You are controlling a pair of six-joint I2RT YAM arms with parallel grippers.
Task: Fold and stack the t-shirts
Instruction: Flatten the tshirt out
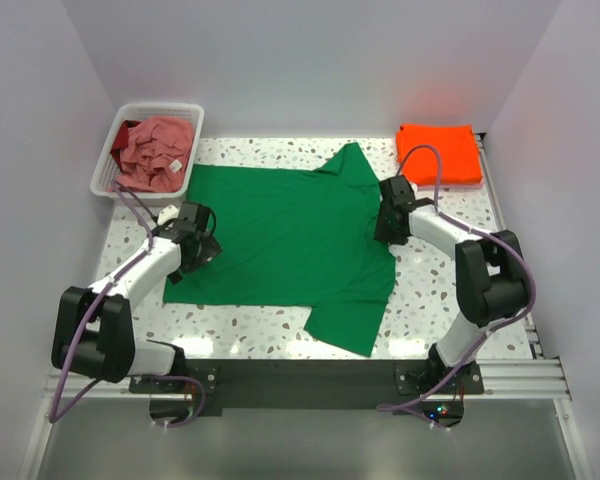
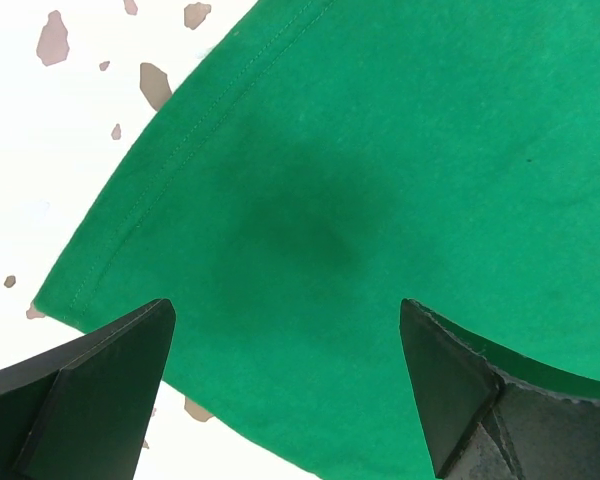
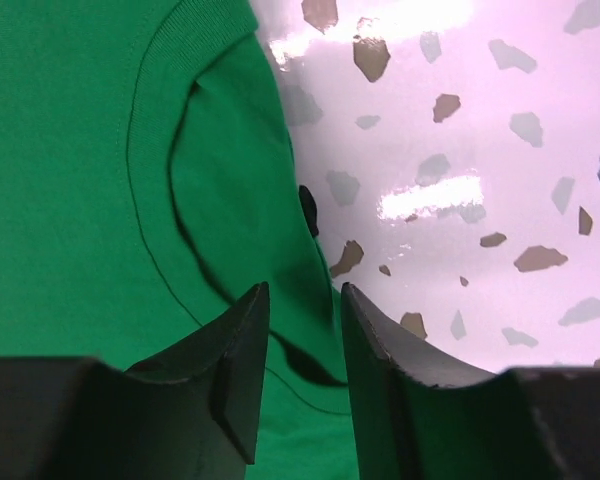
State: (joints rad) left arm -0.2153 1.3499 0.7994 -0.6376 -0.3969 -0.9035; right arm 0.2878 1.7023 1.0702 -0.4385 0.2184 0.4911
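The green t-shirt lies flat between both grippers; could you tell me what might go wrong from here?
The left gripper is open wide over the hem corner; closing may pinch only the top layer of the green t-shirt.
The right gripper sits at the collar edge with a narrow gap, so fabric could slip out and the fold go crooked.

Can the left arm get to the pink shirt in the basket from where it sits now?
Probably yes. The left gripper hangs open over the edge of the green shirt, and the pink shirt lies heaped in the open-topped basket just beyond it, with nothing between. Only the rim needs clearing.
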